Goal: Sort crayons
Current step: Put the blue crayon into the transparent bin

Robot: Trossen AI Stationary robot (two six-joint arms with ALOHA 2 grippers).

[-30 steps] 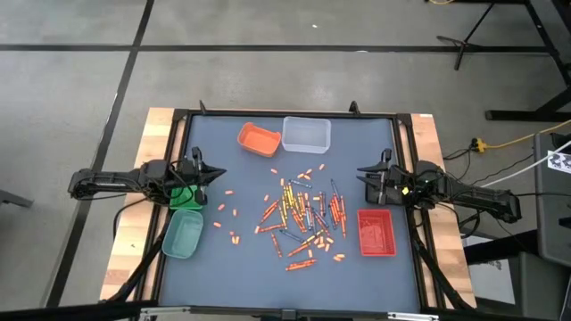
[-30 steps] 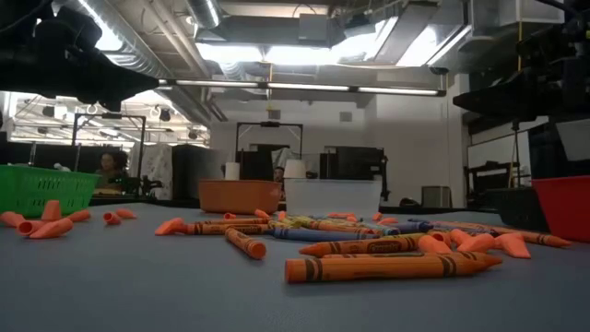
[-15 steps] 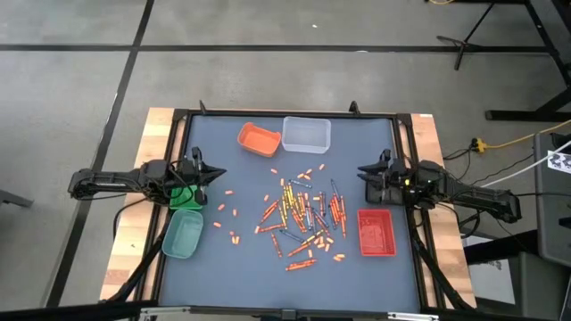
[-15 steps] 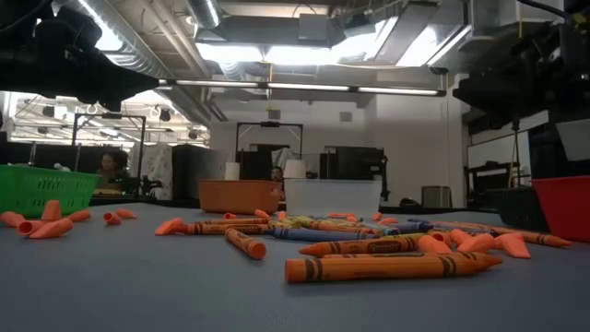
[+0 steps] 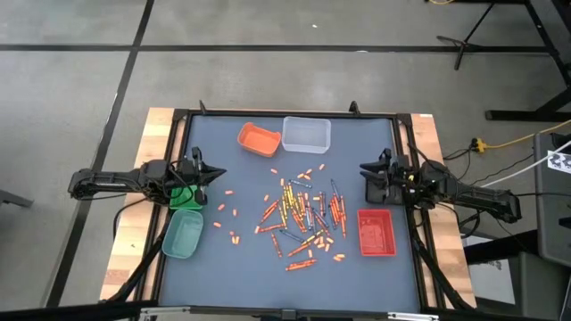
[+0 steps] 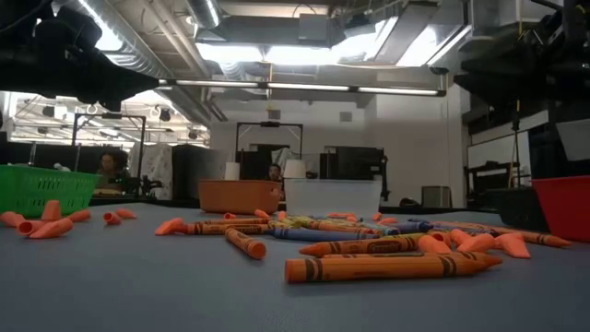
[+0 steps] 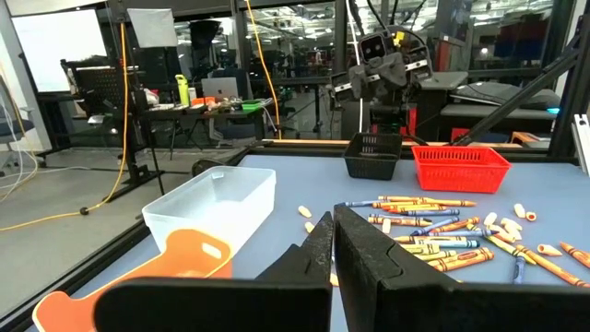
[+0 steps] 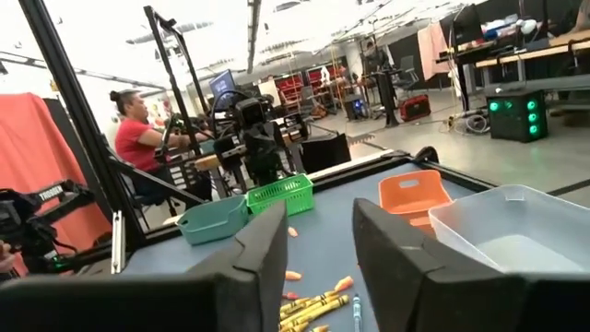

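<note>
Crayons [image 5: 302, 216] lie loose in a scattered pile at the middle of the blue-grey table [image 5: 232, 267], none held by either arm. Right gripper [image 5: 365, 172] hangs at the table's right side, well apart from the pile, its two dark fingers [image 8: 263, 254] standing apart with clear space between them and nothing in the gap. Left gripper [image 5: 219, 175] waits at the opposite side of the pile, its fingers [image 7: 364, 244] pressed together and empty.

Taking the crayon pile as reference: a red tray [image 5: 376, 232] sits just beside it on the right-arm side, below the right gripper in the high view. A small dark basket [image 7: 371, 155] stands next to that red tray, under the right arm. On the left-arm side, well apart from the pile, a teal tray [image 5: 183, 234] rests on the table, with a green basket [image 5: 185, 198] under the left arm. Beyond the pile, toward the table's far edge, an orange tray [image 5: 259, 139] and a clear tub [image 5: 306, 134] stand side by side. Short orange pieces [image 5: 234, 235] lie strewn between the pile and the teal tray.

A person [image 8: 138, 138] sits in the room beyond the table.
</note>
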